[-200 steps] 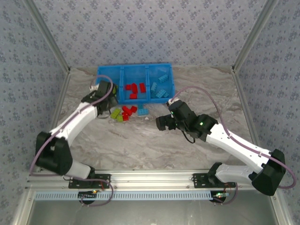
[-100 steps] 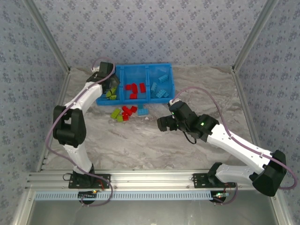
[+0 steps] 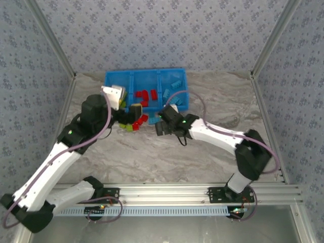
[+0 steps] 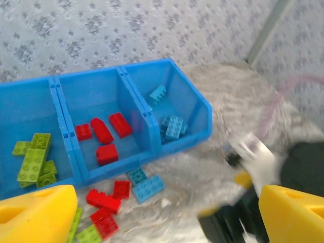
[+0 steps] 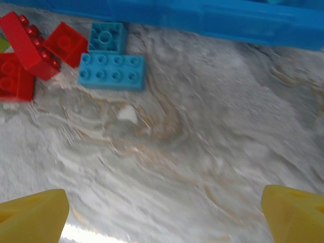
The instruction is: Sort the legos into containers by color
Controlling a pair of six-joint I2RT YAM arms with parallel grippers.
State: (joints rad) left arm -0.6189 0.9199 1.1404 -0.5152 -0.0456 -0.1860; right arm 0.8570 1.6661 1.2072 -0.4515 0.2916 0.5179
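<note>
The blue bin [image 4: 152,124] holds lime green legos [image 4: 33,159] in its left compartment, red ones [image 4: 101,131] in the middle and light blue ones [image 4: 172,126] on the right. In front of it, loose on the table, lie two light blue bricks [image 5: 111,71], several red ones [image 5: 28,38] and two green ones [image 4: 88,233]. My left gripper [image 4: 162,223] hovers open over this pile [image 3: 135,121], empty. My right gripper [image 5: 164,223] is open and empty just to the right of the light blue bricks, and its place from above is [image 3: 158,124].
The bin [image 3: 147,88] stands at the back of the marbled table [image 3: 167,157], against patterned walls. My right arm [image 4: 253,157] is a blur close beside the left gripper, so the two grippers [image 3: 132,114] nearly meet at the pile.
My left arm has risen from the bin's left compartment. The right arm has moved left toward the light blue bricks in front of the bin.
</note>
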